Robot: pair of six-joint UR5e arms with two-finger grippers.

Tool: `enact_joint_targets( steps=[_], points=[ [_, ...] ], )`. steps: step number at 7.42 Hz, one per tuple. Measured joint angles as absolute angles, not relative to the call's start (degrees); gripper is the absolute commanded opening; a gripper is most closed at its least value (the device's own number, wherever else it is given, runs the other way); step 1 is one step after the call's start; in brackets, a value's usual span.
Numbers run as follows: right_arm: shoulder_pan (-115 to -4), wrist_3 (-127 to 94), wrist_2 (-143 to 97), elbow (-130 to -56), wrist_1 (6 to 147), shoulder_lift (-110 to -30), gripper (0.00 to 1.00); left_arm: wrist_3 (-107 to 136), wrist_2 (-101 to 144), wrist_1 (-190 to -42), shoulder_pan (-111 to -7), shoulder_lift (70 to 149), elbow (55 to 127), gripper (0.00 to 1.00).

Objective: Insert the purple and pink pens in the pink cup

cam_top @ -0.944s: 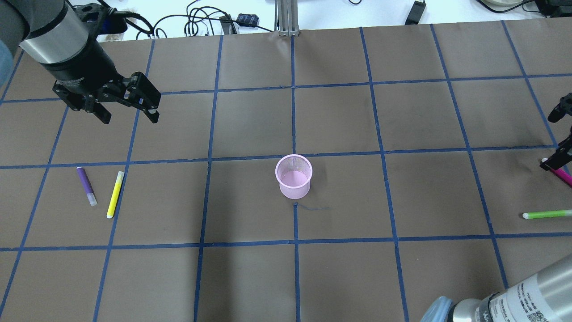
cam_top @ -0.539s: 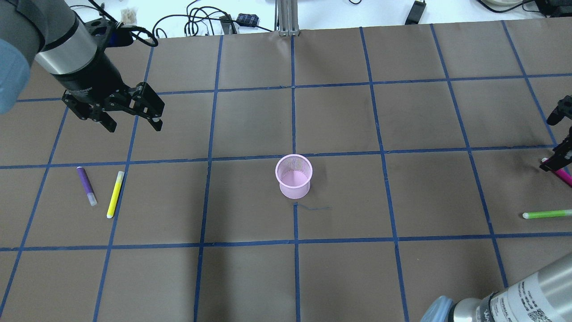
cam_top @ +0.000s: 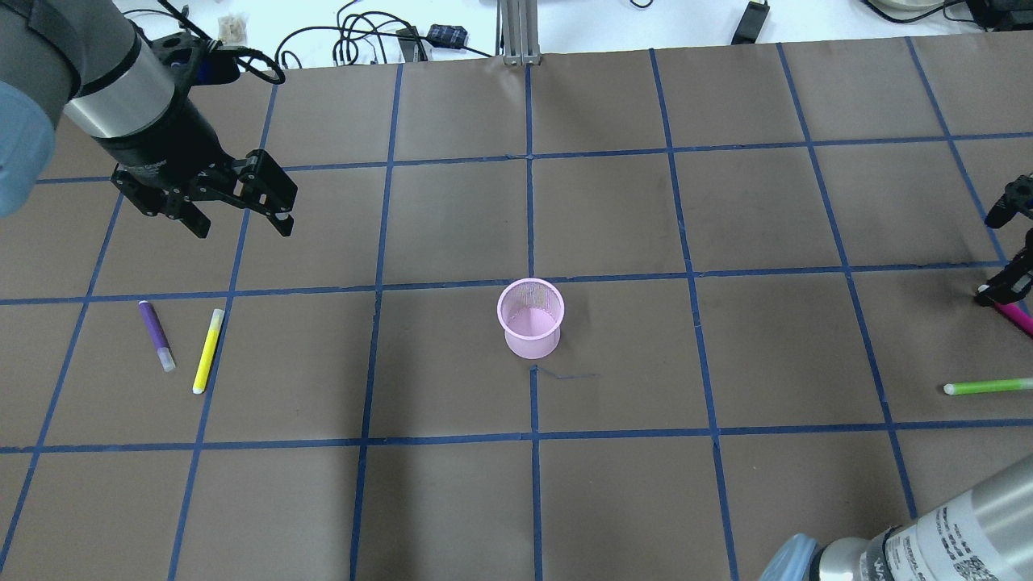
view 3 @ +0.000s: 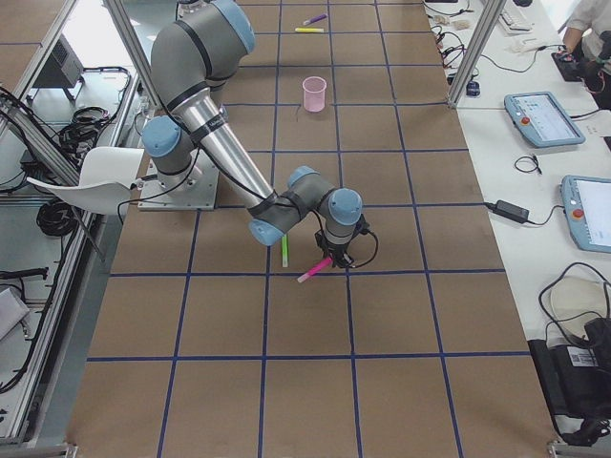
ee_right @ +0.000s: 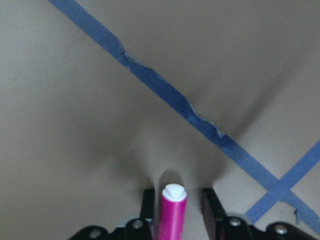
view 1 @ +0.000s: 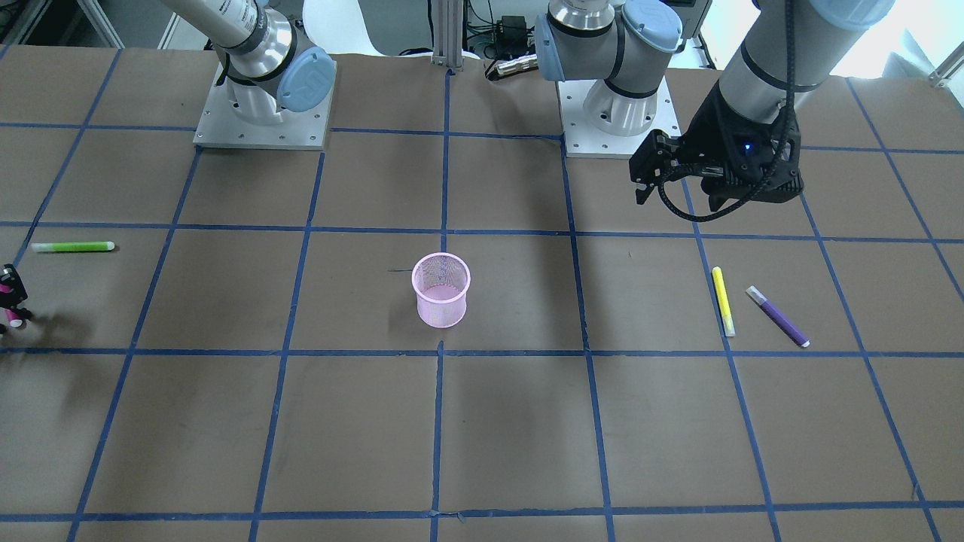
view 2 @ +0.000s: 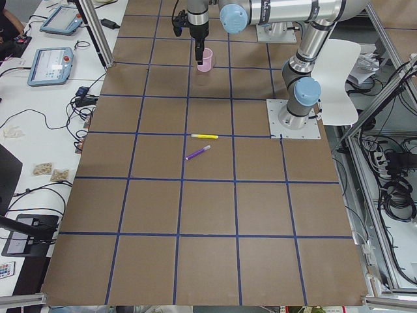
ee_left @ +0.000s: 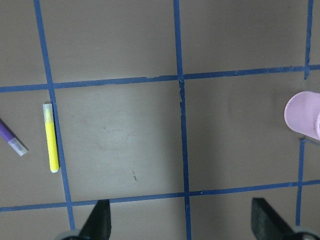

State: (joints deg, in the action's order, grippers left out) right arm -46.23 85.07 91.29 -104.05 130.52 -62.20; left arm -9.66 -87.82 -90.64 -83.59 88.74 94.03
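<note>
Slightly shifted left fingers (cam_top: 281, 219), purple pen (cam_top: 155, 333) unmoved

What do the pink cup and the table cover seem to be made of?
Pink cup: likely painted metal mesh; its wall shows a fine see-through grid. Table cover: apparently matte brown paper, flat and without shine, with blue tape lines torn at the edges.

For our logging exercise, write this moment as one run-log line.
left hand: open, aloft | right hand: straddling pink pen, grip unclear | purple pen: lying beside yellow pen | pink cup: upright, no pens inside
</note>
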Motion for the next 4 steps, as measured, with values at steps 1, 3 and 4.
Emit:
enact_joint_targets(
  steps=[1,3,4],
  points=[
    [-46.2,84.9,91.7,-104.0,130.5,-62.2,0.0,-9.7,-87.8,-90.3,-83.1,88.9,94.1,1.0],
    [-46.4,84.0,92.9,-103.6,130.2,-63.2,0.0,-9.3,-87.8,-88.6,-78.9,89.5,94.9,1.0],
    [-46.9,82.1,93.0,-103.6,129.9,-64.8,0.0,-9.0,-87.8,-85.6,-74.9,90.4,95.4,1.0]
  ],
)
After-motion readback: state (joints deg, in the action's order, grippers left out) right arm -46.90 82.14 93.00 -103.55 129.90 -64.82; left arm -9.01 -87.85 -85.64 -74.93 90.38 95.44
